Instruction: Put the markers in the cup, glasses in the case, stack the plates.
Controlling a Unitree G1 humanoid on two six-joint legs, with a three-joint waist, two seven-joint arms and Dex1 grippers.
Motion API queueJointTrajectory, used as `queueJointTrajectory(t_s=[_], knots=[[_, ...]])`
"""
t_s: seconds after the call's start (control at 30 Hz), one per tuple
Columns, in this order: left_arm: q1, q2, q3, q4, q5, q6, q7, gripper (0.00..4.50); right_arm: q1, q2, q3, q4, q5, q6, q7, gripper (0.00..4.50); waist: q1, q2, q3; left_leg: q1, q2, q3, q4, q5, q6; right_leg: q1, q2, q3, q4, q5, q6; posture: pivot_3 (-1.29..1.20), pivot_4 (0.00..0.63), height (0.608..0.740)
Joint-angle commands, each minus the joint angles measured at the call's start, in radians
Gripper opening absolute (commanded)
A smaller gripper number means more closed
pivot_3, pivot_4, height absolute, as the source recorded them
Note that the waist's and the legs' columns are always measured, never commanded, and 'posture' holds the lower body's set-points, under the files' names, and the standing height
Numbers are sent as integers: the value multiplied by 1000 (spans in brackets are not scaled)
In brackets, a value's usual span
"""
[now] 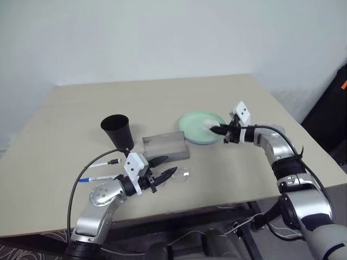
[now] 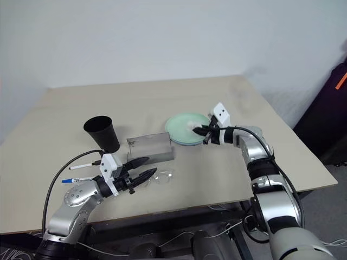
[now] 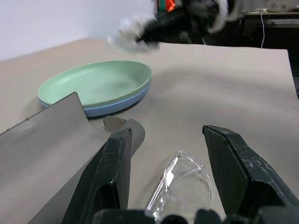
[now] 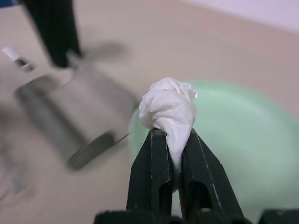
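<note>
The mint green plate rests on the light blue one; these plates (image 1: 198,135) sit right of the grey case (image 1: 165,146). My right gripper (image 1: 212,129) hangs over the plates, shut on a small white crumpled lump (image 4: 168,105) lifted off the green plate. The clear glasses (image 3: 184,179) lie on the table in front of the case, just beyond my open left gripper (image 1: 165,168), which holds nothing. The black cup (image 1: 117,130) stands upright left of the case. Two markers lie near the left arm, one black-capped (image 1: 103,163) and one blue-capped (image 1: 89,179).
The tan table (image 1: 81,119) has bare room behind the cup and case. Its front edge runs just under the left arm. A dark object (image 1: 333,114) stands off the table's right side.
</note>
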Motion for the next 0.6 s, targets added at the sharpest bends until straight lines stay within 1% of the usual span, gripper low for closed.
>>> queueJointTrajectory(t_s=[0.03, 0.07, 0.1, 0.2, 0.23, 0.27, 0.33, 0.47, 0.53, 0.6], knots=[[-22, 5, 17, -12, 2, -23, -3, 2521, -73, 45, -13, 167, -38, -75, -108, 545, -1, 0, 0, 0, 0, 0, 0, 0, 0, 0, 0, 0, 0, 0, 0, 0, 0, 737], [-22, 5, 16, -12, 3, -23, -3, 2521, -86, 53, -16, 202, -42, -89, -118, 787, -1, 0, 0, 0, 0, 0, 0, 0, 0, 0, 0, 0, 0, 0, 0, 0, 0, 737], [-21, 4, 16, -13, 3, -23, -2, 2521, -99, 61, -21, 235, -46, -104, -131, 1182, 0, 0, 0, -1, 0, 0, -1, 0, 0, 0, 0, 0, 0, 0, 0, 0, 0, 737], [-13, 6, 19, -21, 4, -22, 3, 2521, -127, 76, -31, 304, -49, -140, -158, 2146, -1, 0, 0, -2, 0, 0, -1, 0, 0, -1, 0, 0, -1, 0, 0, 0, 0, 737], [-9, 7, 21, -25, 4, -21, 5, 2521, -131, 77, -33, 316, -50, -149, -164, 2617, -1, 0, 0, -2, 0, 0, -1, 0, 0, -1, 0, 0, -1, 1, 1, 0, 0, 737], [-6, 8, 23, -28, 4, -21, 7, 2521, -134, 78, -35, 325, -52, -157, -167, 2882, -2, 0, 0, -2, 0, 0, -1, 0, 0, -1, 0, 0, -1, 1, 1, 0, 0, 737], [1, 12, 28, -30, 2, -20, 7, 2521, -132, 78, -35, 329, -58, -182, -161, 3566, -3, 0, 0, -1, 0, -1, -1, 0, 0, -1, 0, 0, -1, 1, 0, 0, 0, 737], [1, 40, 42, -29, -8, -11, -10, 2521, -117, 70, -49, 311, -50, -209, -139, 3566, -4, 0, 0, 0, 0, -1, -1, 0, 0, 0, 0, 0, 0, 1, 0, 0, 0, 737], [-12, 73, 55, -23, -26, 3, -43, 2521, -101, 67, -60, 275, -27, -207, -87, 3566, -4, 0, 0, 0, 0, -1, -1, 0, 0, 0, 0, 0, 0, 1, 0, 0, 0, 737], [-42, 130, 63, -1, -37, 22, -105, 2521, -64, 61, -62, 203, -4, -194, 1, 3566, -4, 0, 0, -1, 0, -2, -1, 0, 0, 0, 0, 0, 0, 1, 0, 0, 0, 737]])
